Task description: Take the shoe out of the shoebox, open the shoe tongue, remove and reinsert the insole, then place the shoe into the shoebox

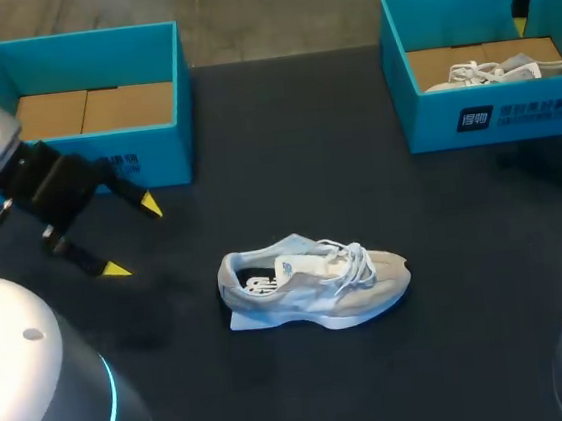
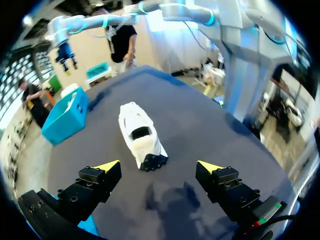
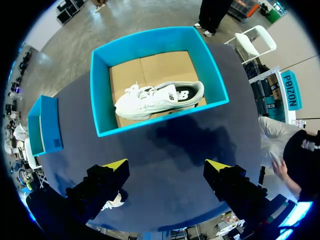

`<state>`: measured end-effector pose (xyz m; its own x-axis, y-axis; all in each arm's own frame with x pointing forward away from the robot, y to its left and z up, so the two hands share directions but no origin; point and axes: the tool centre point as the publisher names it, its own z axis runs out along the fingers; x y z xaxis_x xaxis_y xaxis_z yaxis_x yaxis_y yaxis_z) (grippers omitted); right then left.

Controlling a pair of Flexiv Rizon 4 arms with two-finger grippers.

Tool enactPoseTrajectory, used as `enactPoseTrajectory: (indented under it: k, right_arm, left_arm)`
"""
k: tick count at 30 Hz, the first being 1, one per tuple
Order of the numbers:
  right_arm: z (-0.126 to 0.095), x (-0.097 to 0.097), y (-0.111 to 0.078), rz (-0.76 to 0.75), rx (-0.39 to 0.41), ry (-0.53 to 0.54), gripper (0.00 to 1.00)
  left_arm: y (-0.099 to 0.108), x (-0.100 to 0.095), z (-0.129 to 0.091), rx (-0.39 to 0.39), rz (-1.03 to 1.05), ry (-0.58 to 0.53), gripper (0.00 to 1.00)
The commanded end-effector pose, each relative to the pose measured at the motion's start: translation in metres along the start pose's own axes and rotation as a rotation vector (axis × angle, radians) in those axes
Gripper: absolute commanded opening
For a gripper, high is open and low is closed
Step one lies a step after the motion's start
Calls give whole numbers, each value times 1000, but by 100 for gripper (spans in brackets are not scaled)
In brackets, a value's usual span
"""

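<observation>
shoe (image 1: 314, 285): laid on its sole, mid-frame
left gripper (image 1: 134, 238): spread, empty, left edge
right gripper (image 3: 167, 167): spread, empty, upper right

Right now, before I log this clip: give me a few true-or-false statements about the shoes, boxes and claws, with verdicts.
1. A shoe lies on the table, outside both boxes. True.
2. The left box holds a shoe. False: only its cardboard bottom shows. The second shoe lies in the right box.
3. The left claw is shut on the shoe. False: it is open and apart from the shoe.
4. The right claw is open and holds nothing. True.
</observation>
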<state>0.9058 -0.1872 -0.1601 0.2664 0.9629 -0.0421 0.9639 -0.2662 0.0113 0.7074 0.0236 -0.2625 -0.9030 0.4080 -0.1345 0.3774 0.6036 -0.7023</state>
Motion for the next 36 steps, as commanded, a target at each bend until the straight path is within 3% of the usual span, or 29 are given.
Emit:
enactPoseTrajectory:
  k: [1,10,14,21,24,30,36]
  right_arm:
    - [0,0,-1,1,-1,0,100]
    - [0,0,-1,1,-1,0,100]
    - [0,0,-1,1,-1,0,100]
    - [0,0,-1,1,-1,0,100]
    - [0,0,-1,1,-1,0,100]
    - [0,0,-1,1,-1,0,100]
    - [0,0,-1,1,-1,0,100]
  left_arm:
    - [14,11,2,94,-80,-87,100]
    - [30,14,19,176,-165,-14,100]
    - [39,15,30,186,-209,-49,100]
    - [53,19,50,289,-285,-144,100]
    - [58,20,62,278,-320,-210,100]
    - [68,19,72,294,-365,-241,100]
    - [77,20,73,290,-354,-170,100]
